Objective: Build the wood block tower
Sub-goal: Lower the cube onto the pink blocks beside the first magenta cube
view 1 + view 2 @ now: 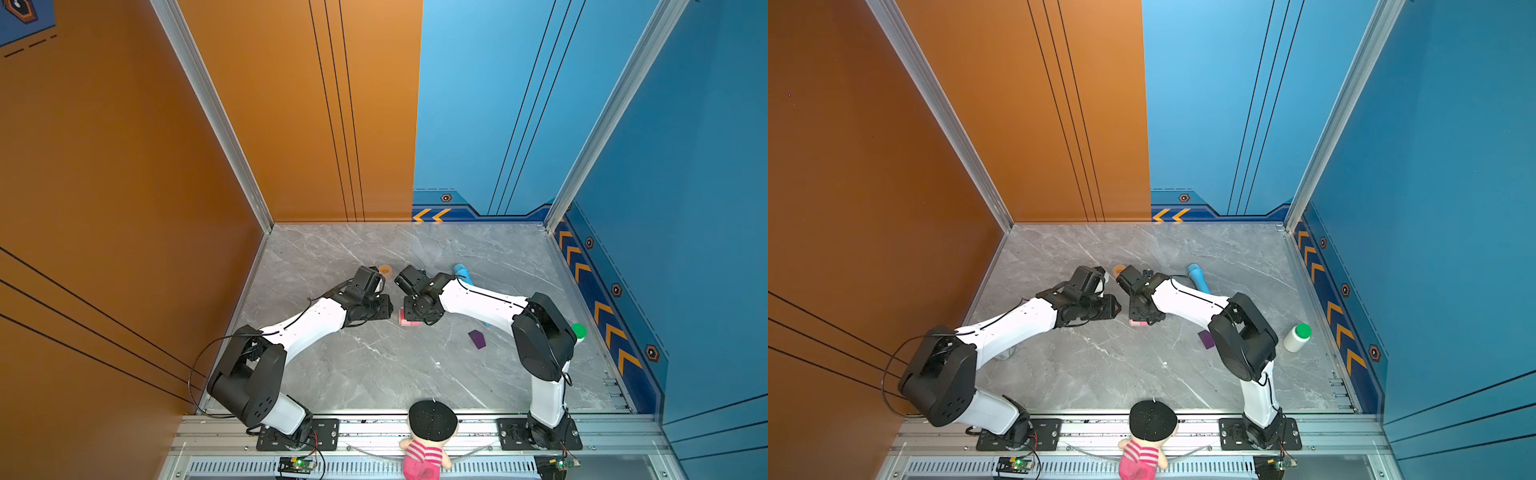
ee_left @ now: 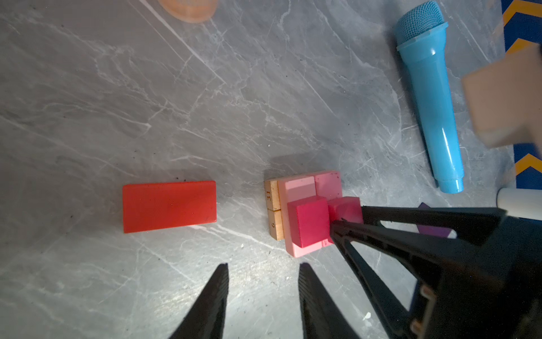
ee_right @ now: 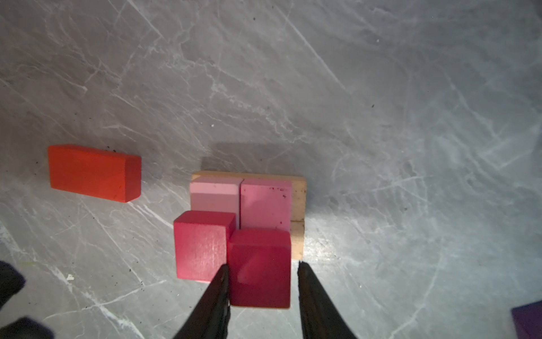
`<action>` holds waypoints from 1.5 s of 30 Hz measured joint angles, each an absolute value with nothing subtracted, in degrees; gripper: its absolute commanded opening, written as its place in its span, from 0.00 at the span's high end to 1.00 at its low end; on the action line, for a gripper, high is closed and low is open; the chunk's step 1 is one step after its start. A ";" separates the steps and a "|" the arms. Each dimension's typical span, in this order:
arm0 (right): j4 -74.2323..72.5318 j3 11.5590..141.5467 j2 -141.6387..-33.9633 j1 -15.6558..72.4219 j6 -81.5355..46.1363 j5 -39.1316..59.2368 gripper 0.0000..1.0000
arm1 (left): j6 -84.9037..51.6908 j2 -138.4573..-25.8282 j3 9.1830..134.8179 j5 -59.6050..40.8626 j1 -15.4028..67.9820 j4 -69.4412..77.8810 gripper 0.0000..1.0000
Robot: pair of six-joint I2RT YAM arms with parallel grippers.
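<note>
Straddling a magenta cube (image 3: 259, 267), the right end effector (image 3: 262, 265) has one finger (image 3: 218, 293) against the cube's side and the other a sliver off it; whether it clamps the cube cannot be told. The cube is over the end of a pale pink brick (image 3: 265, 202), close beside the other magenta cube (image 3: 202, 246), which rests on the end of a second pale pink brick (image 3: 215, 193). Both bricks lie flat, long sides touching, on two tan slabs (image 2: 274, 205) laid side by side, their raw ends printed with numbers. This makes the wood block tower (image 1: 405, 318), three layers so far, mostly hidden under the right wrist in both top views. The left end effector (image 2: 263, 265) hangs with jaws apart, holding nothing, over bare worktop (image 2: 146, 88) just beside the tower. A red brick (image 2: 168, 205) lies flat near the tower, not touching it. On the tower's opposite side lies the purple house-shaped piece (image 1: 476, 338), apart from it. Farther out from the tower are a blue toy microphone (image 2: 428, 97), an orange tape ring (image 1: 385, 271) and a green-capped white bottle (image 1: 1298, 336).
</note>
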State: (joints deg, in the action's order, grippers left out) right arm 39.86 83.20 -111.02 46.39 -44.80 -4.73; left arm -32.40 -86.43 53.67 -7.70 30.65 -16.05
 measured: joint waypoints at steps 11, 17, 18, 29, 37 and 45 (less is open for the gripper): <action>39.83 83.20 -111.66 46.06 -44.80 -4.71 0.60 | -32.40 -86.46 53.67 -7.73 30.65 -16.05 0.62; 39.40 83.20 -112.01 46.06 -44.80 -4.67 0.60 | -32.42 -86.89 53.67 -7.79 30.65 -15.79 0.65; 39.40 83.20 -112.01 46.06 -44.80 -4.67 0.60 | -32.42 -87.15 53.67 -7.79 30.65 -15.64 0.65; 39.38 83.20 -112.05 45.69 -44.80 -4.49 0.60 | -32.58 -87.99 53.67 -8.25 30.65 -14.55 0.65; 38.98 83.20 -112.09 45.69 -44.80 -4.27 0.60 | -32.58 -88.16 53.67 -8.27 30.65 -14.50 0.65; 38.48 83.20 -112.20 45.69 -44.80 -4.08 0.60 | -32.58 -88.23 53.67 -8.27 30.65 -14.41 0.65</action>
